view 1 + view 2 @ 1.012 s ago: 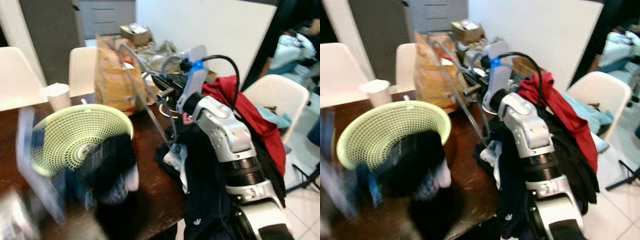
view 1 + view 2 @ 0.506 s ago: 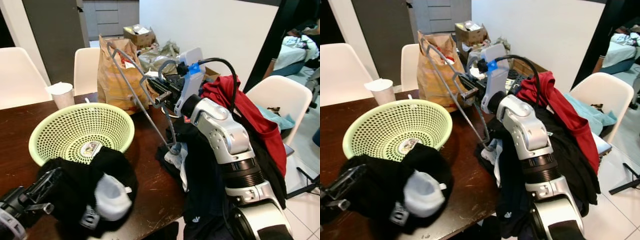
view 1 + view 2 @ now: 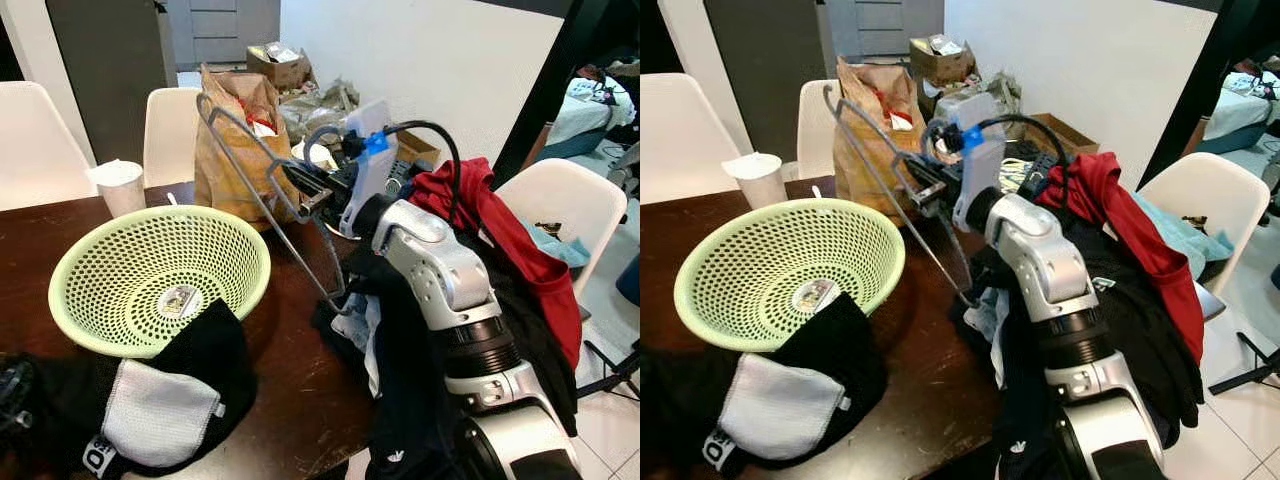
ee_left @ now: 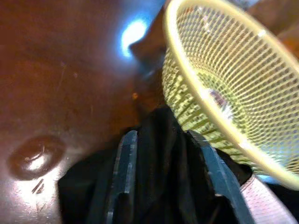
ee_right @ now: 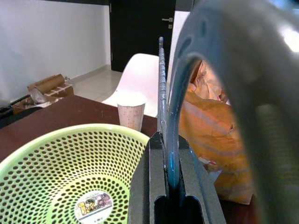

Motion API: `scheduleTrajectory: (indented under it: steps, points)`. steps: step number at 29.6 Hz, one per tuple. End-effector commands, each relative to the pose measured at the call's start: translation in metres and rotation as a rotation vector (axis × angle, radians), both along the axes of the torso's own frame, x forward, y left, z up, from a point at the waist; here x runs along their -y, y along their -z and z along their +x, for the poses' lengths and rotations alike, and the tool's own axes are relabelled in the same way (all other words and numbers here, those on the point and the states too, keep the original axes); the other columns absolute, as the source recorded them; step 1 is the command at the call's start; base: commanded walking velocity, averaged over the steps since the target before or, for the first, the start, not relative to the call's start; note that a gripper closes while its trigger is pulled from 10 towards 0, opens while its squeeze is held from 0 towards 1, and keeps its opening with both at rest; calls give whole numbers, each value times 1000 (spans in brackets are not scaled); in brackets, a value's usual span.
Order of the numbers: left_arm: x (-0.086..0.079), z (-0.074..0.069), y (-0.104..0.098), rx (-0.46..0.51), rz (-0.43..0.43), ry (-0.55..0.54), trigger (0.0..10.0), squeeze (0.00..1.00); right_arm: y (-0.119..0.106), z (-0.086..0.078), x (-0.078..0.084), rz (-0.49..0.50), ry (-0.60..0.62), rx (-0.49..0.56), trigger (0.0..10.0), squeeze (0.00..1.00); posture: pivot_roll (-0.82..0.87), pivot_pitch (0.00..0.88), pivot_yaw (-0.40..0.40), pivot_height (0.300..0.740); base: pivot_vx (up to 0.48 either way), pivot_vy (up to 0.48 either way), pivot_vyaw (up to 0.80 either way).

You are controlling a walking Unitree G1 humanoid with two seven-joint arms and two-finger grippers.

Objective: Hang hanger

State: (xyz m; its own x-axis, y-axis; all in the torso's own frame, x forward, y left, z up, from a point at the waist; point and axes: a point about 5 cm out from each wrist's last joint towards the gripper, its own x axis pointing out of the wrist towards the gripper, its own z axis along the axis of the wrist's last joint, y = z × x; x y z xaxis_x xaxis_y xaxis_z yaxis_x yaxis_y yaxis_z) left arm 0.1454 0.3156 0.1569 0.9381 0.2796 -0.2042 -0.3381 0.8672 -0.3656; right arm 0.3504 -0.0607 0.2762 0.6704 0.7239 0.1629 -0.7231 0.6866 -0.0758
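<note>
Risk is sitting mostly in how the right claw (image 3: 923,190) is pinching the grey metal wire hanger (image 3: 262,190): its two black fingers are closed narrowly on one thin bar near the hook, as the right wrist view shows, so the long frame could pivot or slip out. The hanger is being held tilted above the dark brown wooden table (image 3: 300,390), its lower corner reaching down toward the heap of dark clothes (image 3: 400,340) at about 3 o'clock from the pale green perforated plastic basket (image 3: 160,280). That corner could be catching in the fabric and dragging garments along. Its upper end is lying close to the brown paper bag (image 3: 235,140) at 12 o'clock and could be snagging it. No rail is visible, so a wide swing seems likely. The left claw (image 4: 163,175) is straddling a black garment (image 3: 150,400) at 6 o'clock, its fingers apart with the cloth between them.
</note>
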Motion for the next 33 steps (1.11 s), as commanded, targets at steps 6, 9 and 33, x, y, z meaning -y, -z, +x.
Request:
scheduleTrajectory:
  steps: [6, 9, 33]
  points:
    - [-2, 9, -33, 124, 196, 3, 10000, 1000, 1, -2, 5, -28, 6, 7, 10000, 0, 89, 0, -92, 740, 0, 0, 0]
    - [32, 13, -75, 258, 263, 300, 10000, 1000, 1, -2, 4, -37, -7, 9, 10000, 0, 97, 0, -103, 740, 0, 0, 0]
    - [95, 14, -69, 174, 287, 584, 10000, 0, 4, -1, -5, -103, -82, 13, 10000, 0, 120, 0, -106, 740, -180, 0, 0]
